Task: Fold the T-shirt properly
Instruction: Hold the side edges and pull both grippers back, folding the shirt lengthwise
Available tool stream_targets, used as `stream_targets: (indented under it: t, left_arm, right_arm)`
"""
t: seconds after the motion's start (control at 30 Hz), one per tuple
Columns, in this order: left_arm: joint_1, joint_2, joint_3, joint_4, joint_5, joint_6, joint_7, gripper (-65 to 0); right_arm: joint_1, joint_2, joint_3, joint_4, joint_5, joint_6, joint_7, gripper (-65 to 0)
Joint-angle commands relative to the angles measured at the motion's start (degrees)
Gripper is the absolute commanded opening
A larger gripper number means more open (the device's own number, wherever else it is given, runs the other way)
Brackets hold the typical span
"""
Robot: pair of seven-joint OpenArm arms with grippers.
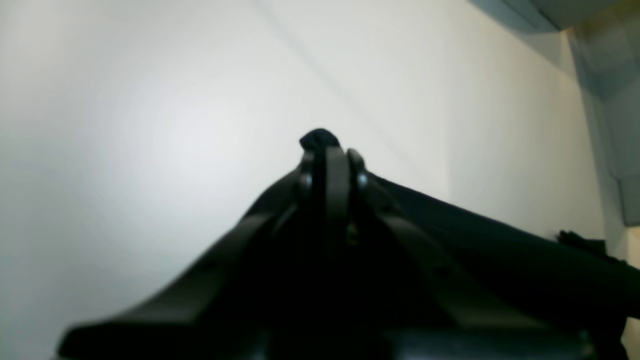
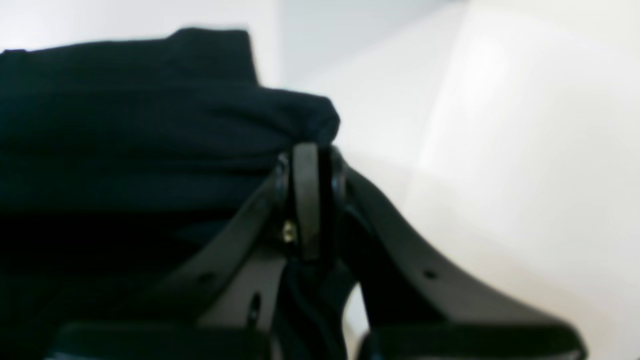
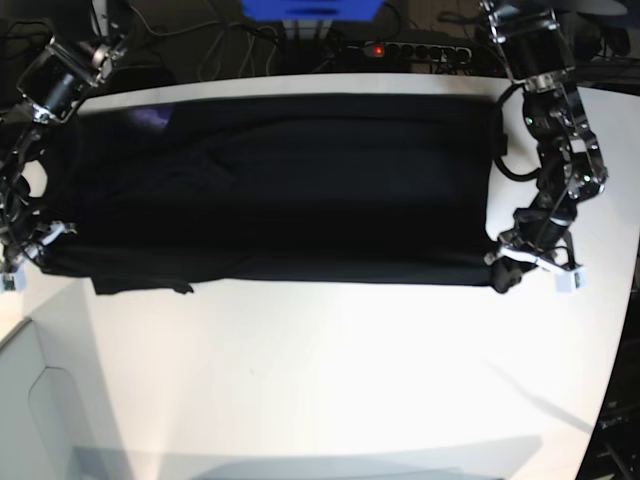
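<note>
The right end effector (image 3: 40, 252) gripped one near corner of the large black cloth T-shirt (image 3: 280, 190), stretched flat across the white table (image 3: 330, 380); the left end effector (image 3: 500, 272) pinched the other. Mid-fold, both apparently needed carrying the near edge across together.

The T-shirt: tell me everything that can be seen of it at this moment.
The T-shirt is plain black soft cloth, spread flat in a wide band across the far half of the white table. No print shows. Its near edge runs fairly straight, with a small flap hanging out near the base view's left end. The left gripper pinches its near corner on that view's right with shut jaws; a nub of cloth pokes past them. The right gripper is shut on the opposite near corner, where the cloth bunches.
</note>
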Motion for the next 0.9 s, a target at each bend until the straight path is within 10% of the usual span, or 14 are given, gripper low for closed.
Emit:
stream_targets:
  t: [0.0, 0.87]
  left_arm:
    - [0.22, -1.17, -0.42, 1.61, -0.11, 0.03, -1.13, -65.0]
    - [22.46, 0.14, -3.5, 10.66, 4.02, -0.32, -0.86, -65.0]
  right_arm:
    - [-0.24, 1.16, 0.26, 1.53, 0.72, -0.25, 0.63, -65.0]
    - [-11.41, 0.37, 2.9, 5.93, 0.54, -0.25, 0.1, -65.0]
